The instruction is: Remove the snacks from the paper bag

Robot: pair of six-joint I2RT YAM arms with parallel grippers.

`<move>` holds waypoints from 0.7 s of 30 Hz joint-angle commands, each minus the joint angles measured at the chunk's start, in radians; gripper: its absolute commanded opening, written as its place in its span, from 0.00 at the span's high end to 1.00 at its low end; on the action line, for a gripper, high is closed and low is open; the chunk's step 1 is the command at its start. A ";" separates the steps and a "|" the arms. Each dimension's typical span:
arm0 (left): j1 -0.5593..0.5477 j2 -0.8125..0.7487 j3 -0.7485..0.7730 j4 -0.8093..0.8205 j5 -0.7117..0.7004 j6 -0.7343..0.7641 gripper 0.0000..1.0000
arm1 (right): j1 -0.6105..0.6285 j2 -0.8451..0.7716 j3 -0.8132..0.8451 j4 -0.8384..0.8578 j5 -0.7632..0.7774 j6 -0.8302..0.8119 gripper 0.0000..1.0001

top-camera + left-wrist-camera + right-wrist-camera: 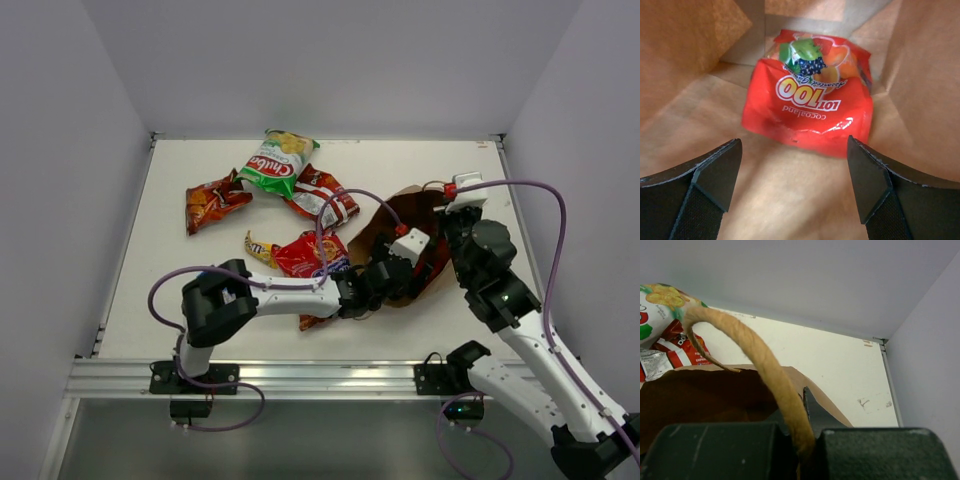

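Left wrist view: nearest the lens, the left gripper (795,150) has its jaws spread wide with nothing between them, the black pads (715,170) low at 7 and 5 o'clock. Just beyond them, at 12 o'clock, a red packet (810,100) of fruit candy lies flat on the inner wall of the paper bag (920,75), near the bag's folded bottom.

The packet looks light, soft and crinkly, with a glossy film that is likely slippery. A pinch across its puffed middle may squirt it away. The near crimped edge looks the better hold, flat and stiff enough to bite. The brown paper under it is thin and may get caught in the same pinch.

Right wrist view: the right gripper (802,440) is clamped on the bag's twisted handle (770,370), which arches up toward 10 o'clock.

Top external view: the left arm lies low and stretched toward 2 o'clock, its wrist inside the mouth of the bag. The right arm folds over the bag from 4 o'clock, holding the handle at the far rim. Farther off, at 10 to 12 o'clock on the table (440,160), other snacks lie outside the bag, among them a green-white chip bag (275,160).
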 commanded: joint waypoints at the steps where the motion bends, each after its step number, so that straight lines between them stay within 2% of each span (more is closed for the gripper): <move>1: 0.003 0.041 0.063 0.002 -0.036 0.000 0.08 | 0.003 0.002 0.093 -0.059 -0.012 0.077 1.00; 6: 0.025 0.070 0.072 0.025 -0.035 0.011 0.07 | 0.002 0.010 0.116 -0.099 -0.031 0.108 1.00; 10: 0.072 0.088 0.084 0.030 0.031 0.008 0.07 | 0.003 0.007 0.114 -0.122 -0.055 0.106 1.00; 14: 0.083 0.123 0.147 0.031 0.068 0.048 0.04 | 0.002 0.012 0.111 -0.136 -0.089 0.109 1.00; 21: 0.117 0.222 0.262 -0.033 0.097 0.026 0.06 | 0.003 0.015 0.105 -0.144 -0.150 0.137 1.00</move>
